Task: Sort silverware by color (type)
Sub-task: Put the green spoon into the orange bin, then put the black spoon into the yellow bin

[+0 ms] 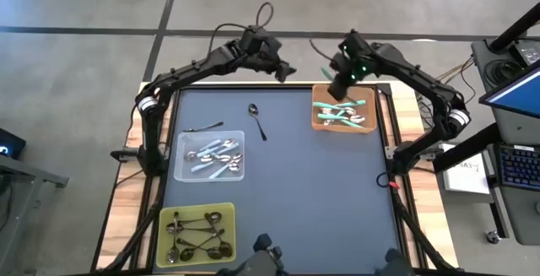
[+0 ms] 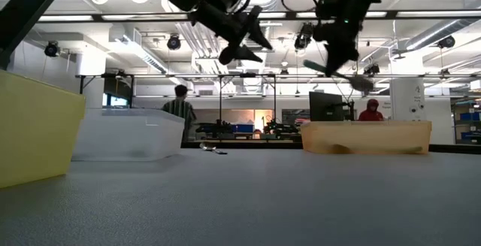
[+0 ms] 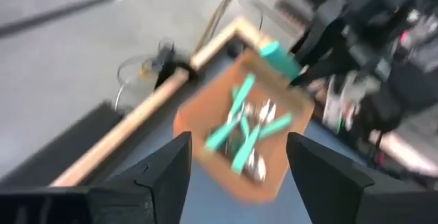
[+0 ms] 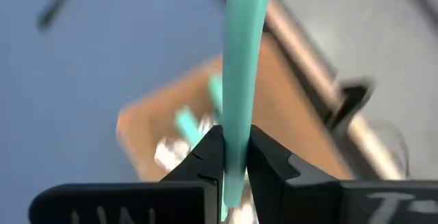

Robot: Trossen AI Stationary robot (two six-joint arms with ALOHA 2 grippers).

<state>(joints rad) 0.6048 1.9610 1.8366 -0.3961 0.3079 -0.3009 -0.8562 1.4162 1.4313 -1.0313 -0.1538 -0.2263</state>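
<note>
Right claw (image 4: 233, 157) clamped on the handle of a teal spoon (image 4: 241, 59), held in the air above the orange tray (image 1: 318, 117) at the desk's (image 1: 321, 192) far right corner. Seen level across the desk, the held spoon slanting down, metal bowl lowest, clear of the tray's rim. More teal-handled spoons (image 1: 344, 114) heaped inside that tray.

Left claw (image 3: 236, 159) raised near the middle of the far edge, fingers part open with nothing between them, pointed toward the orange tray.

Clear tray (image 1: 183, 168) near the left edge, holding pale blue spoons (image 1: 217, 155). Yellow tray (image 1: 165, 217) at the near left corner, holding dark metal spoons (image 1: 198, 234). Two dark metal spoons loose on the desk: one (image 1: 256, 121) toward the far edge between the clear and orange trays, one (image 1: 204, 127) just beyond the clear tray's far rim.

Two people (image 2: 179, 107) visible in the room behind.
</note>
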